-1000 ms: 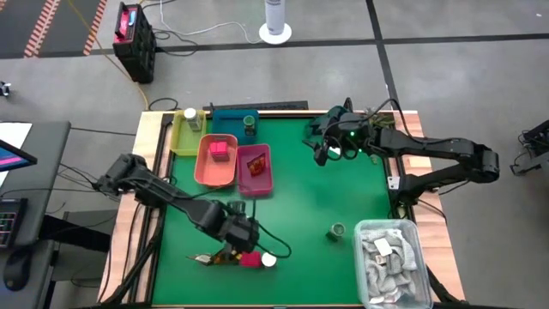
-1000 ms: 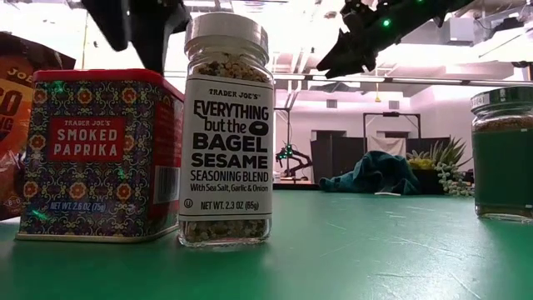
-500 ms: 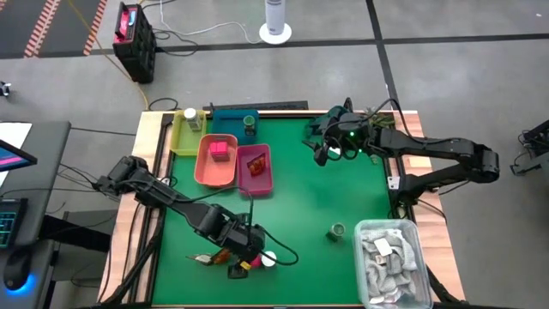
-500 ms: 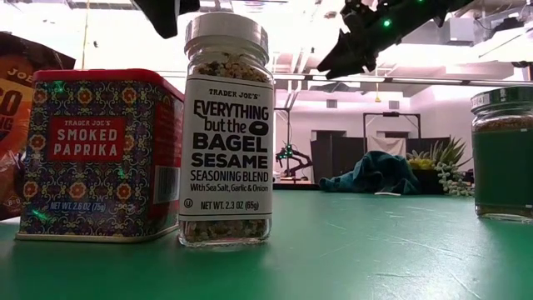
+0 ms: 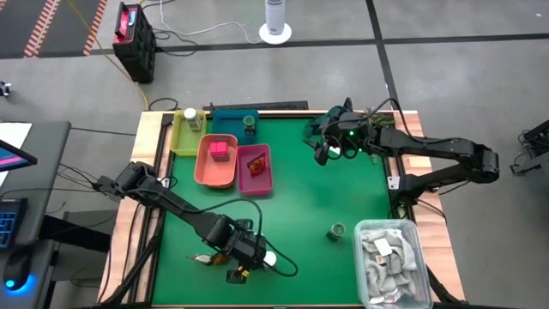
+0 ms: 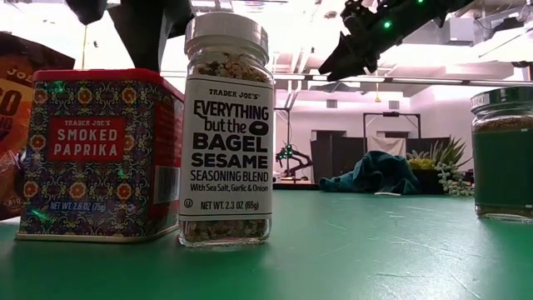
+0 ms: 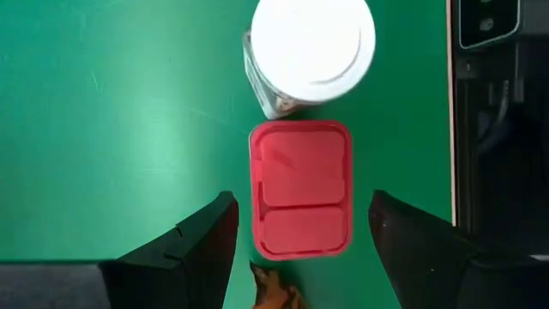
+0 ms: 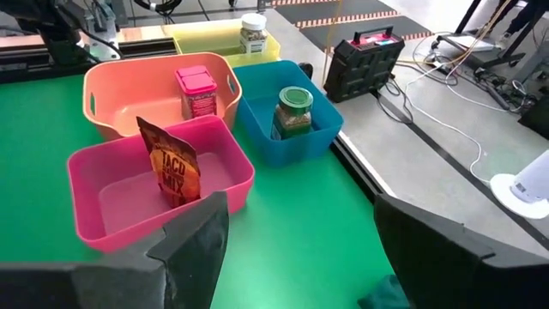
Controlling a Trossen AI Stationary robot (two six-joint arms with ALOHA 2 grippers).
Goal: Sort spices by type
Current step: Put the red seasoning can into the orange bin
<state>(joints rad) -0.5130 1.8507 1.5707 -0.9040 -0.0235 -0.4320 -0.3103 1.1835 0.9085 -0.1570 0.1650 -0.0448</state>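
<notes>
At the table's near edge stand a pink square tin (image 5: 250, 262) (image 7: 300, 189) (image 6: 100, 154) and a white-topped jar (image 5: 269, 257) (image 7: 313, 43) (image 6: 226, 129), with a reddish-brown sachet (image 5: 204, 257) lying beside them. My left gripper (image 5: 243, 257) (image 7: 302, 202) hangs open over the tin, one finger on each side and both clear of it. A green-labelled jar (image 5: 337, 230) (image 6: 504, 154) stands alone toward the right. My right gripper (image 5: 324, 152) (image 8: 296, 206) waits open above the far right of the green mat.
At the far left are four bins: yellow (image 5: 184, 137) with a white-topped jar, blue (image 8: 257, 129) with a green-topped jar, orange (image 5: 206, 167) with a pink tin, pink (image 8: 103, 206) with an upright sachet. A grey bin (image 5: 415, 257) of crumpled grey cloth sits at the near right.
My left gripper has moved toward the table's near edge and a little to the right, until it stands over the pink tin, which it now covers in the high view. The tin, jars and sachet have stayed put.
</notes>
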